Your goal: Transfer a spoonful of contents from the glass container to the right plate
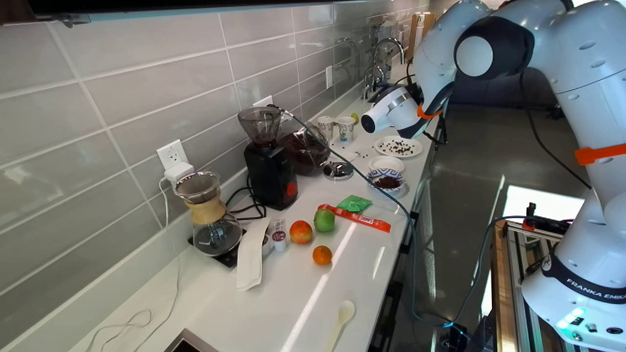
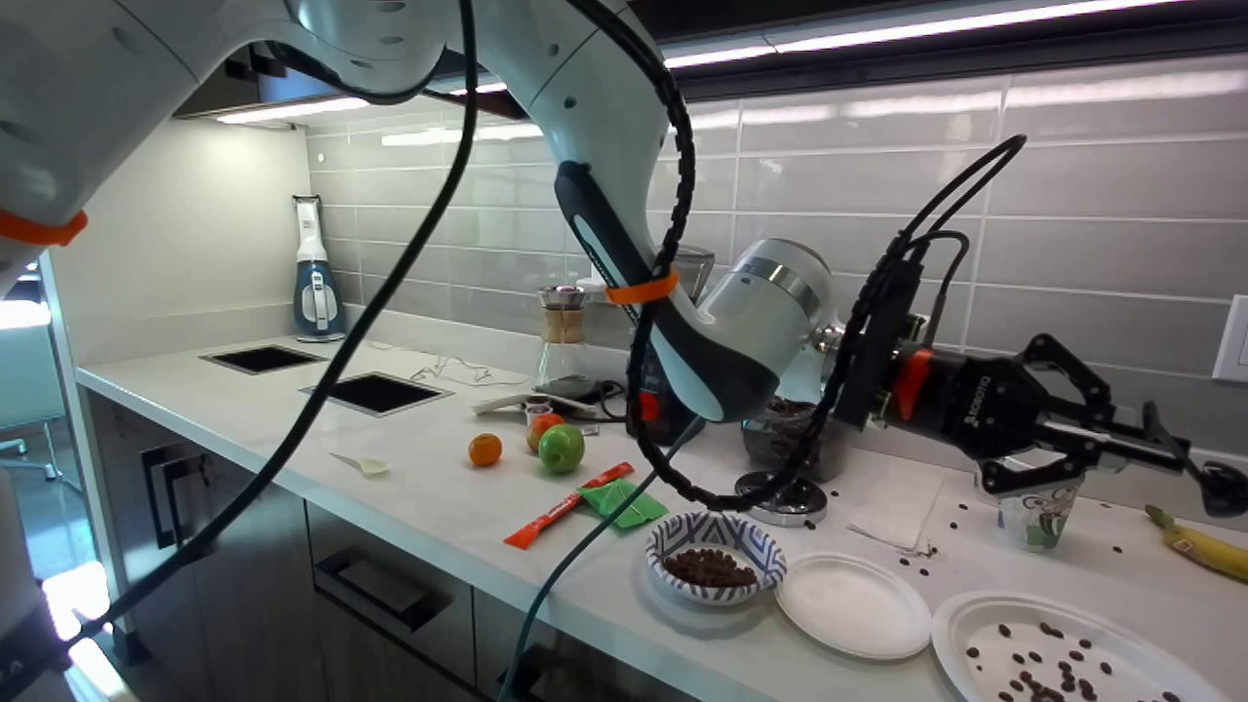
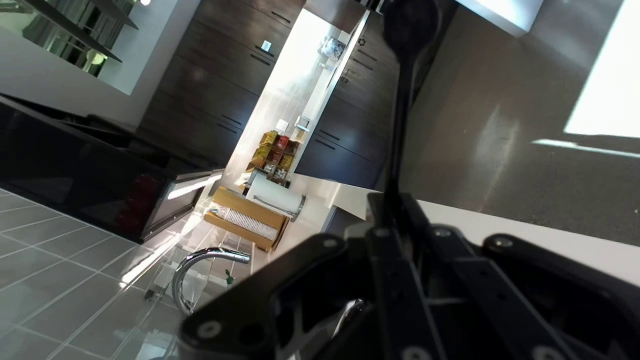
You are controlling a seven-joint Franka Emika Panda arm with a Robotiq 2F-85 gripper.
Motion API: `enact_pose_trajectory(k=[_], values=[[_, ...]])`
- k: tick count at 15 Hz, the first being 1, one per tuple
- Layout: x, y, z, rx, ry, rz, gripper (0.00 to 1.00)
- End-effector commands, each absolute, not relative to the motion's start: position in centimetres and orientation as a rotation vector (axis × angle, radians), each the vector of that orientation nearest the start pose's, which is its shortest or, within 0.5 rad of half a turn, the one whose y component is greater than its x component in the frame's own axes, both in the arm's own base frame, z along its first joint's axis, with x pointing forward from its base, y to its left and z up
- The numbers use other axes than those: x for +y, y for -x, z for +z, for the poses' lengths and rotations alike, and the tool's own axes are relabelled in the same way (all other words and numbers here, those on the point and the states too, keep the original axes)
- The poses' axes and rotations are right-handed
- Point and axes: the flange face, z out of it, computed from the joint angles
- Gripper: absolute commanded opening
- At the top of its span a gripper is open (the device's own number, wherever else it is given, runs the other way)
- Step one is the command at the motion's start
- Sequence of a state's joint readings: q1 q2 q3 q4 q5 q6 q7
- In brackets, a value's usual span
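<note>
Claw (image 3: 394,207): clamped on dark spoon (image 3: 403,100) (head at 12 o'clock, wrist view).
Glass container (image 1: 302,155): on desk (image 1: 274,308), 3 o'clock from grinder (image 1: 266,171) in an exterior view.
Large plate (image 1: 415,149): likewise 3 o'clock, farther.

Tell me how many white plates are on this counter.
2. The smaller plate lies beside the patterned bowl; the larger plate, strewn with dark beans, lies beyond it, away from the bowl. Others could be hidden behind the arm.
</note>
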State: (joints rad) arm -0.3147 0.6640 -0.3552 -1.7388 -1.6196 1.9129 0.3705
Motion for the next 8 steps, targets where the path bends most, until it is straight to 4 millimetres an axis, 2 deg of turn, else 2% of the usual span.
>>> enact_pose_trajectory(k=[1,5,8], values=[[-44.72,-49.31,25.49,0.149,-1.567,-0.646,0.02],[-44.87,-49.13,25.47,0.213,-1.533,-0.646,0.02],[-44.72,-49.34,25.59,0.169,-1.572,-0.627,0.02]])
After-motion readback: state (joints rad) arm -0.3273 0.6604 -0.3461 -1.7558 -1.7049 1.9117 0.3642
